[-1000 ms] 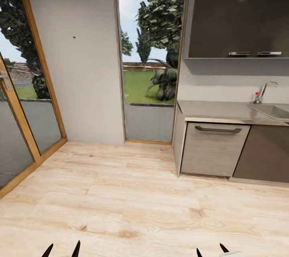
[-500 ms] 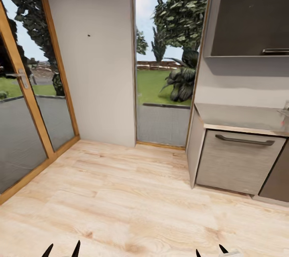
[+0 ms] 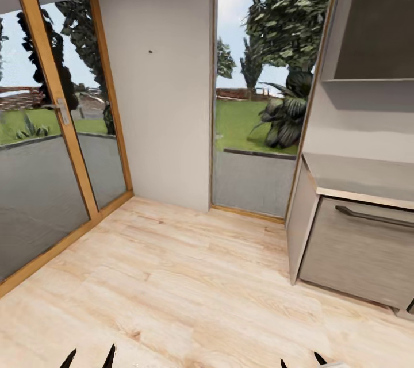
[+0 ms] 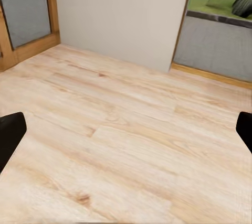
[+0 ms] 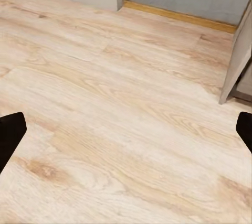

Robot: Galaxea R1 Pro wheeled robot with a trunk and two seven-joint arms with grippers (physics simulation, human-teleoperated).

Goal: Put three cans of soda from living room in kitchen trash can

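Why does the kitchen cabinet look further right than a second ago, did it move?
No. The cabinet kept its place beside the tall window; both slid rightward together, along with the wall and floor, so the robot's head camera turned left.

The left gripper (image 3: 89,356) and right gripper (image 3: 303,359) are held low and near, fingers spread apart, nothing clasped.

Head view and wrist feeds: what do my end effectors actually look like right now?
Little shows. In the head view, the left end effector and right end effector appear as pairs of thin, pointed black fingertips at the bottom edge, with a sliver of white beside the right one. In the wrist views, the fingers are plain matte black with rounded ends. No cables or markings visible.
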